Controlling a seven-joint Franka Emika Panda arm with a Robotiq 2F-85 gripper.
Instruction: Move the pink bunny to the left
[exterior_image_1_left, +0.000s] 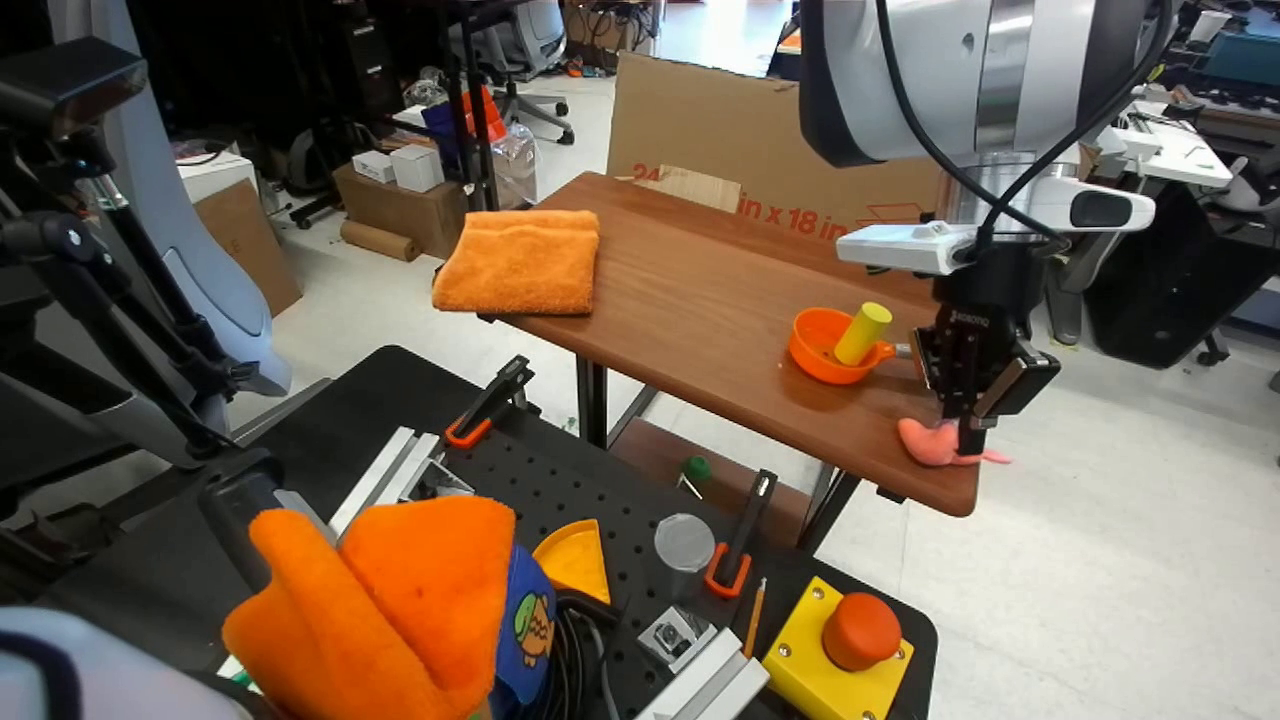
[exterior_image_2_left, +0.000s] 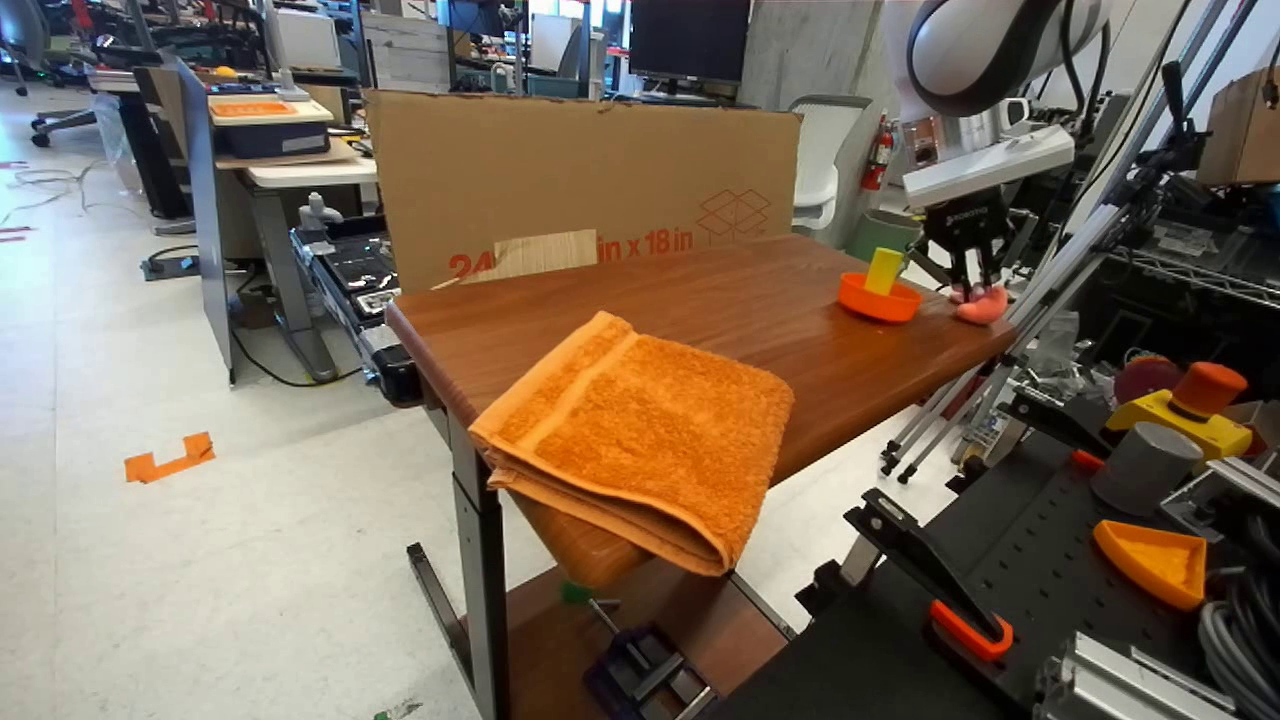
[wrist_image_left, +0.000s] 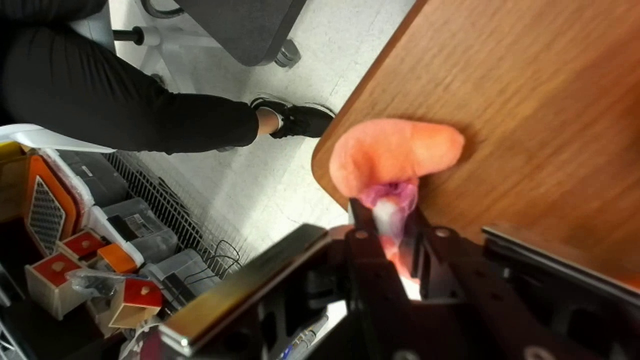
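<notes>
I am pinching the pink bunny in my gripper, just beside a rounded corner of the bench.

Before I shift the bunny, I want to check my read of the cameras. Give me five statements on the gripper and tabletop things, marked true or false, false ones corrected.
The gripper has part of the pink bunny between its jaws. True.
The yellow cylinder is tilted in the orange bowl. True.
The bunny lies inside the bowl. False: it is outside, near a corner of the table.
The bowl is nearer the bunny than the orange towel on the table is. True.
The towel is spread in a single layer. False: it is folded.
</notes>
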